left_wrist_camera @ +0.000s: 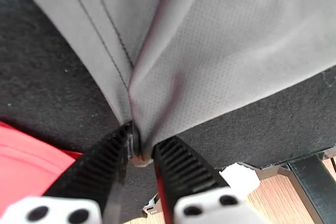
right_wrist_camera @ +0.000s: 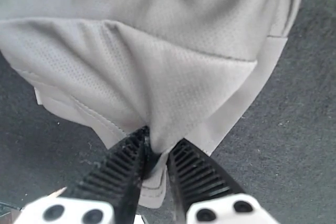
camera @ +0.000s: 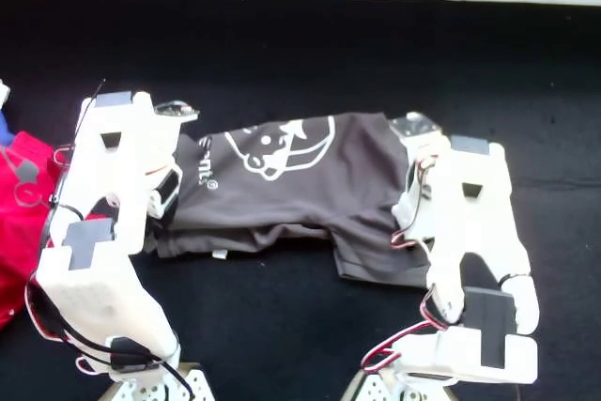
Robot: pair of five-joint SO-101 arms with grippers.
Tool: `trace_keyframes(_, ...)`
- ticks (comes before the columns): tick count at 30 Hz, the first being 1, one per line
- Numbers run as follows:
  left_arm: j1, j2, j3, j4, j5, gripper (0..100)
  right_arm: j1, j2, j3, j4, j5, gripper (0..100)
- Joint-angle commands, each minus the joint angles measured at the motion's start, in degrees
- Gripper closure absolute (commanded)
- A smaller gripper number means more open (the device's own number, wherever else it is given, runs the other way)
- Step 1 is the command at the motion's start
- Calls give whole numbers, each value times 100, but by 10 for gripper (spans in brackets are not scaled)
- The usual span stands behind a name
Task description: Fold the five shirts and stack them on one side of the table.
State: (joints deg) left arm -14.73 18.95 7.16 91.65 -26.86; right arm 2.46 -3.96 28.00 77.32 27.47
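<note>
A dark grey shirt (camera: pixel 291 190) with a white cartoon print lies partly folded across the middle of the black table (camera: pixel 300 53). My left gripper (left_wrist_camera: pixel 140 153) is shut on a pinched edge of this grey shirt (left_wrist_camera: pixel 210 51) at its left end, where the left arm (camera: pixel 103 204) stands. My right gripper (right_wrist_camera: pixel 155 157) is shut on a bunched fold of the same shirt (right_wrist_camera: pixel 157 77) at its right end, beside the right arm (camera: pixel 465 223). Both pinched edges rest on the cloth-covered table.
A red shirt (camera: pixel 23 194) lies at the table's left edge, and its cloth (left_wrist_camera: pixel 31 156) lies close beside my left gripper. A white tag (camera: pixel 219 254) sticks out from the grey shirt's near edge. Black table stretches behind the shirt.
</note>
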Motion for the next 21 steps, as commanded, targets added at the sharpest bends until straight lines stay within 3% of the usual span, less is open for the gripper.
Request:
trace_keyframes(1, 75, -312, 13, -9, -35, 991, 57, -207, -4, 31, 35, 992)
trace_keyframes(11, 48, -321, -48, -18, -35, 988, 48, -207, 4, 48, 35, 990)
trace_keyframes(13, 40, -338, -154, 35, -35, 950, 31, -215, -48, 154, 35, 983)
trace_keyframes(18, 31, -593, -734, 422, -35, 871, 13, -215, -673, 629, 35, 862)
trace_keyframes(21, 31, -822, -1455, 615, -35, 870, 13, -215, -1393, 848, 0, 865)
